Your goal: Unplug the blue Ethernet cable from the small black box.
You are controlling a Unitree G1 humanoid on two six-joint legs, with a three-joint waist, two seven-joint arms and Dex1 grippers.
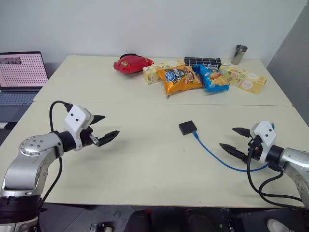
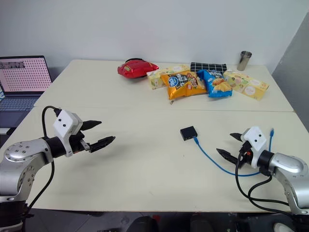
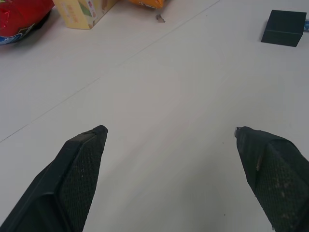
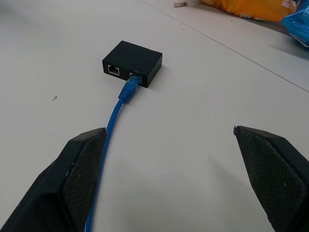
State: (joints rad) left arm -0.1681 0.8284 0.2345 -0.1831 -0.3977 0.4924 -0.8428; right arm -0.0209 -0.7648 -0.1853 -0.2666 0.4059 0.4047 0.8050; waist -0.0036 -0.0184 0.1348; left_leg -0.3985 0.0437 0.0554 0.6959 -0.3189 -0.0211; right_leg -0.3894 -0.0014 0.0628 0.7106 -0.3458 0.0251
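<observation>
My tabletop point(image 4: 231, 96) looks smooth, matt and cream. The small black box point(image 4: 133, 61) is matt plastic, the blue Ethernet cable point(image 4: 112, 121) sleek and rubbery. My fingers point(image 4: 79, 179) carry rough, dimpled black pads. Snack bags point(image 1: 182, 79) shine glossy; the cup point(image 1: 239, 54) looks brushed metal.

Both arms are built from rounded silver-grey metal housings with small dark screw heads on the joint caps, joined by black collars. Each wrist carries a white boxy camera block with two small dark dots on its face. The left gripper point(image 1: 103, 127) and right gripper point(image 1: 237, 140) end in tapered black jaws (their inner faces finely cross-hatched). Glossy black cables loop loosely beside each forearm.
</observation>
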